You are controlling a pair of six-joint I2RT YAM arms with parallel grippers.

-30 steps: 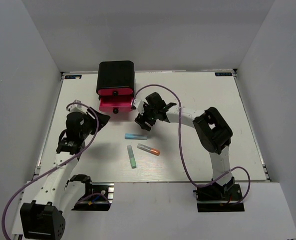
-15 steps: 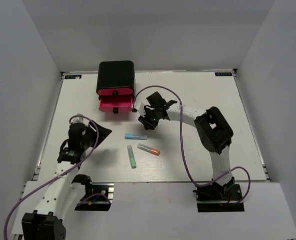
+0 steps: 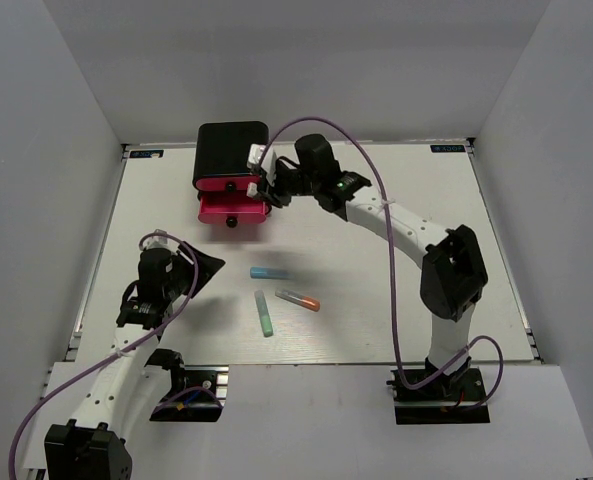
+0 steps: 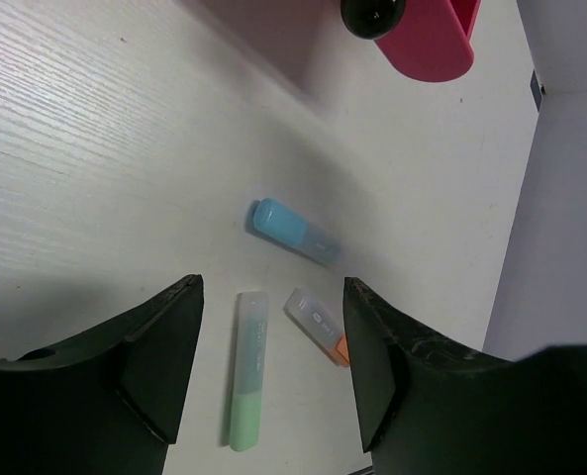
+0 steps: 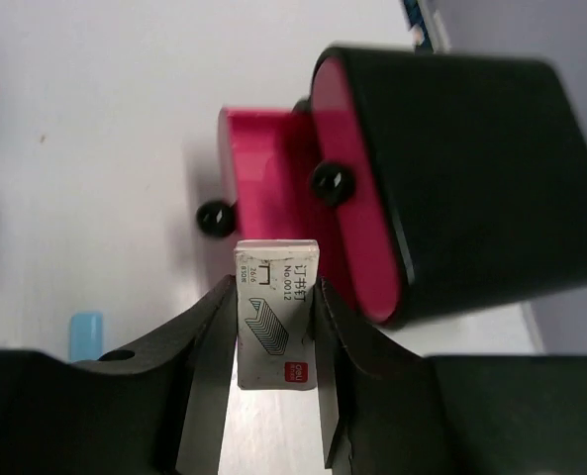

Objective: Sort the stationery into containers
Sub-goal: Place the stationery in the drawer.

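My right gripper (image 3: 263, 172) is shut on the small white block (image 5: 278, 327), a staple box, and holds it above the right side of the open pink drawer (image 3: 232, 208) of the glossy black cabinet (image 3: 232, 148). In the right wrist view the block sits between my fingers, just in front of the open drawer (image 5: 263, 168) and the cabinet (image 5: 461, 178). My left gripper (image 3: 201, 262) is open and empty, left of the sticks. A light blue stick (image 3: 272, 272), a green stick (image 3: 265, 313) and a grey stick with an orange tip (image 3: 297, 298) lie on the table. The left wrist view also shows the light blue stick (image 4: 293, 229), the green stick (image 4: 246, 371) and the grey stick (image 4: 318, 322).
The cabinet stands at the back left of the white table (image 3: 416, 230). Black round knobs (image 5: 331, 180) stick out from the drawer fronts. Grey walls enclose the table on three sides. The right arm's purple cable (image 3: 376, 300) hangs over the right half.
My right gripper has risen from the table middle and swung back-left to the cabinet with the white block in it. My left gripper drew back toward its base, then held still.
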